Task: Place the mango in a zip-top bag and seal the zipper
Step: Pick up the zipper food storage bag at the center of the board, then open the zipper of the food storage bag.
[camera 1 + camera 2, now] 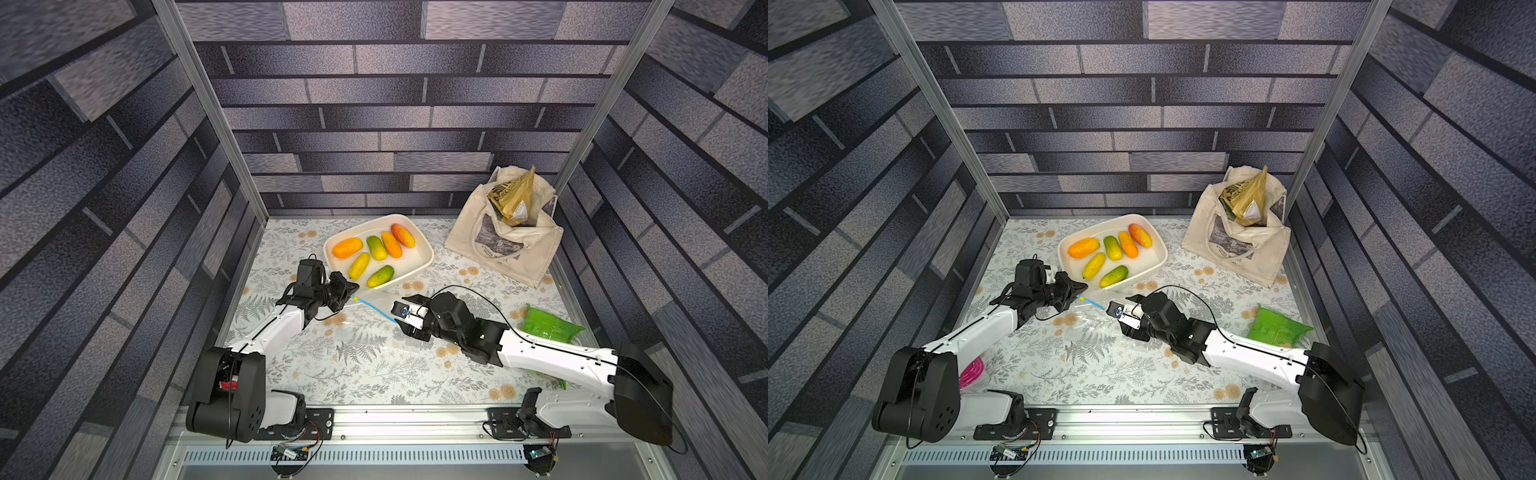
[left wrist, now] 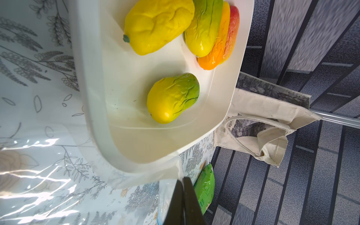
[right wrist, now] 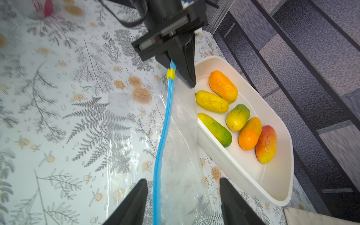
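Beside the tray [image 3: 224,165], left gripper [image 3: 188,77] clamps the zipper [image 3: 164,124] end; right gripper [image 3: 183,180] straddles it, open.

1. Both top views look steeply down from high over the front rail toward the back wall. They are far enough off to hold the whole tabletop [image 1: 374,374], both arms, the white tray [image 1: 417,259] and the canvas tote [image 1: 511,257]. The two are nearly equal, shifted slightly sideways.
2. The left wrist view sits close beside the tray, looking across its mangoes [image 2: 173,97] to the tote and the green snack packet [image 2: 205,187].
3. The right wrist view looks low along the zipper [image 3: 162,132] toward the left gripper [image 3: 187,76], with the tray alongside.
4. All four views share the tray of mangoes.
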`<control>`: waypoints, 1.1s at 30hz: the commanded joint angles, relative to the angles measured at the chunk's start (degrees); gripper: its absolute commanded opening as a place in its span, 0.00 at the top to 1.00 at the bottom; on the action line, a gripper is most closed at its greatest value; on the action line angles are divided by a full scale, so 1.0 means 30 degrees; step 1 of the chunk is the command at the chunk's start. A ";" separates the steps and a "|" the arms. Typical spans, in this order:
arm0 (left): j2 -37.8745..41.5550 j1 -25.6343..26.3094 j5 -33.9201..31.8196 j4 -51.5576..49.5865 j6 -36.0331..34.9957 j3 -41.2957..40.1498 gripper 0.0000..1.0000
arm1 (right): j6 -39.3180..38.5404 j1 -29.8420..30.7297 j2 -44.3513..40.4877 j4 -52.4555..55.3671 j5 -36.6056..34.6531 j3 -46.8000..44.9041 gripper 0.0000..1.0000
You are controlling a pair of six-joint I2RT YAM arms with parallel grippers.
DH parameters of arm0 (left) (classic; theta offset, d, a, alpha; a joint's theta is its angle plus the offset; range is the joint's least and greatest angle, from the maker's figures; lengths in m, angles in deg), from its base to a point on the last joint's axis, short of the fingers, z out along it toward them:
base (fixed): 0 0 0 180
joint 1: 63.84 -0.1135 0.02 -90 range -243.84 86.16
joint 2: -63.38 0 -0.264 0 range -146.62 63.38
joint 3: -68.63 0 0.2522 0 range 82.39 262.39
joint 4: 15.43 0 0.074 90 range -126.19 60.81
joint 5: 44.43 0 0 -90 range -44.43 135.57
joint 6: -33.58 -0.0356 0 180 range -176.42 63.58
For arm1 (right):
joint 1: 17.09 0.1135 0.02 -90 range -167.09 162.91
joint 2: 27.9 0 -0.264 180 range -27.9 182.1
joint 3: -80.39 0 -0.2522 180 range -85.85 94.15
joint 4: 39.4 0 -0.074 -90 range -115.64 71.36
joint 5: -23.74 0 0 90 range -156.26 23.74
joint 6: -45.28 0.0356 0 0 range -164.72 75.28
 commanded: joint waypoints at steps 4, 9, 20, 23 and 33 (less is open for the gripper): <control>-0.0403 0.0519 -0.0378 -0.0111 -0.1047 0.1090 1.00 | 0.5722 -0.0686 0.0628 0.5059 0.2539 0.3287 0.29; -0.0275 0.0867 -0.1063 -0.1131 -0.1716 0.1612 1.00 | 0.6481 -0.0688 0.5088 0.5646 0.1699 0.6694 0.35; -0.0882 0.0906 -0.0864 -0.1135 -0.1782 0.1970 1.00 | 0.7357 -0.1667 0.8585 0.3229 0.1773 0.7644 0.55; -0.1032 0.0969 -0.0857 -0.1140 -0.1782 0.2095 1.00 | 0.7236 -0.1673 0.8863 0.2950 0.2059 0.7600 0.54; -0.1150 0.0997 -0.0919 -0.1162 -0.1693 0.2160 1.00 | 0.6574 -0.1673 0.9867 0.2825 0.2187 0.8290 0.49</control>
